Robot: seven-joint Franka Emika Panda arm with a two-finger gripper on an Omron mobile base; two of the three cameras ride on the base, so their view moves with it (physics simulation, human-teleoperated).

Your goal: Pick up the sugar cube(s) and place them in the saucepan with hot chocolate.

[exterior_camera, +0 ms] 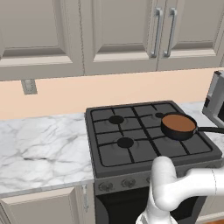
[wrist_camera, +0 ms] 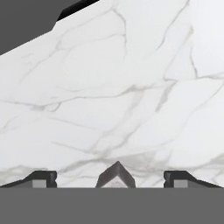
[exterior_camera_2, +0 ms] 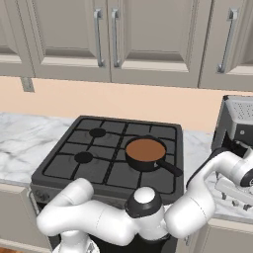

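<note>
Between the two dark fingertips [wrist_camera: 41,178] in the hand view sits a small pale cube [wrist_camera: 116,176], the sugar cube, lying on the white marble tabletop [wrist_camera: 113,87] close under the hand. Both tips stand well apart from the cube, one at each side, so the jaws are wide open and hold nothing. A dark edge, possibly of the stove, shows in the upper left corner of this view.

From the base views, the white arm [exterior_camera_2: 99,217] bends low in front of the stove [exterior_camera: 148,131] and reaches to the right, over the tabletop at the right side of the stove. The hand itself is near a grey appliance [exterior_camera_2: 237,123] that stands on that part of the tabletop; I cannot tell what kind of appliance it is.

On the stove, the saucepan [exterior_camera: 178,124] stands on the grates at the right half, about in the middle between near and far. It is black and round, upright, with brown liquid inside. Its thin black handle [exterior_camera_2: 170,169] points to the right and a little to the near side.

Left of the stove the marble tabletop goes on. Behind is a beige wall with an outlet [exterior_camera: 29,86], and above it hang grey cabinets [exterior_camera: 109,30] with metal handles
</note>
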